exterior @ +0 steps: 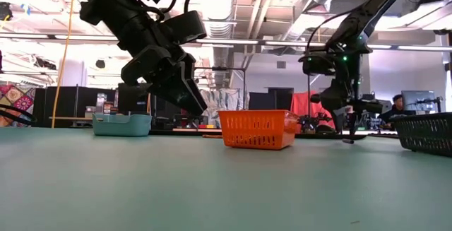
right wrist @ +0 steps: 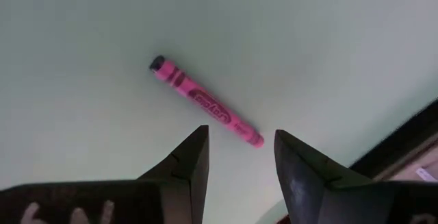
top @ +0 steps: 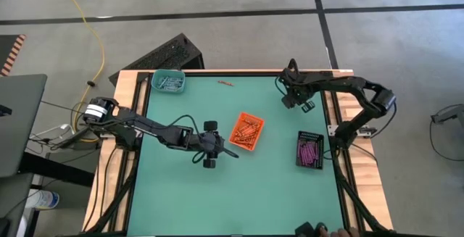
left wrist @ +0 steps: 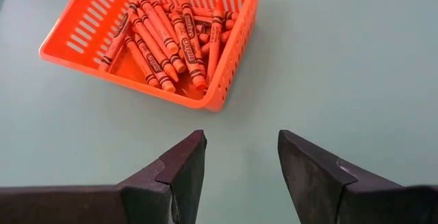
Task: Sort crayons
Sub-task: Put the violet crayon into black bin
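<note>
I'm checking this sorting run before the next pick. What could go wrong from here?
The right gripper is open above a pink crayon that lies slanted to its fingers and close to the table edge; a poor close might roll it away or off. An orange-red crayon lies alone far from the orange basket and may get missed.

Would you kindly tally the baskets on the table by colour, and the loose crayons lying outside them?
Orange basket: 1
Teal basket: 1
Black basket: 1
Loose pink crayon: 1
Loose orange-red crayon: 1
Total: 3 baskets and 2 loose crayons, 5 things.
</note>
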Available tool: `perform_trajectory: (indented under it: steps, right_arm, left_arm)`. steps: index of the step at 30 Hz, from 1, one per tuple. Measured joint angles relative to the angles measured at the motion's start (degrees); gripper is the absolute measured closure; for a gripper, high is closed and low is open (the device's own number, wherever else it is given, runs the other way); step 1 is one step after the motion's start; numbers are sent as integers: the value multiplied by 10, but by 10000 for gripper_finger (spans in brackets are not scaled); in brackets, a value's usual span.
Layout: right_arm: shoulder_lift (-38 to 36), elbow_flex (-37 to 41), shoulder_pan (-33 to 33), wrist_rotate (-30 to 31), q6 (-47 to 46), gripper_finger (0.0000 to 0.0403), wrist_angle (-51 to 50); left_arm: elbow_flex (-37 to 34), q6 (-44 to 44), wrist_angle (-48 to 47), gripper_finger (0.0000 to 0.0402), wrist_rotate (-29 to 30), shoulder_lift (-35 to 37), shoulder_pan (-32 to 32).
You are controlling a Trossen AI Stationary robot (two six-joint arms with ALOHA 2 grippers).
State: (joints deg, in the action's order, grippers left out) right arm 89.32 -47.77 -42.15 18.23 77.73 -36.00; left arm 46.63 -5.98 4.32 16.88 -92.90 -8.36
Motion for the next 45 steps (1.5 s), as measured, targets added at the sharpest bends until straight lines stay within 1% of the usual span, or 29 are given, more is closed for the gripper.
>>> perform_trajectory:
  steps: [5, 8, 14, 17, 20, 26, 29, 37, 41, 45]
  right_arm:
    - [13, 0, -4, -4, 3, 246, 8]
    - [40, 0, -5, -6, 3, 246, 7]
    - [85, -5, 12, 16, 5, 249, 2]
    - [89, -9, 22, 18, 5, 262, -2]
    - [86, -15, 25, 12, -3, 287, -9]
    - [87, -23, 27, -15, -39, 358, -24]
    - [87, -23, 28, -16, -64, 391, -27]
    - [87, -27, 30, -4, -170, 400, -32]
    - [90, -52, 38, -5, -228, 402, -67]
    - [92, -82, 62, -41, -262, 403, -123]
  left_arm:
    - [0, 0, -2, 228, -1, 0, 0]
    - [0, -1, -3, 228, -1, 0, 0]
    - [0, -2, -3, 228, -2, 0, 0]
    - [0, -2, -3, 228, -2, 0, 0]
    - [0, -7, -4, 228, -2, 0, 0]
    - [0, -10, -3, 228, -1, 0, 0]
    - [0, -10, -3, 228, -1, 0, 0]
    - [0, -9, -3, 228, -1, 0, 0]
    - [0, -9, -3, 228, -1, 0, 0]
    - [0, -9, -3, 228, 0, 0, 0]
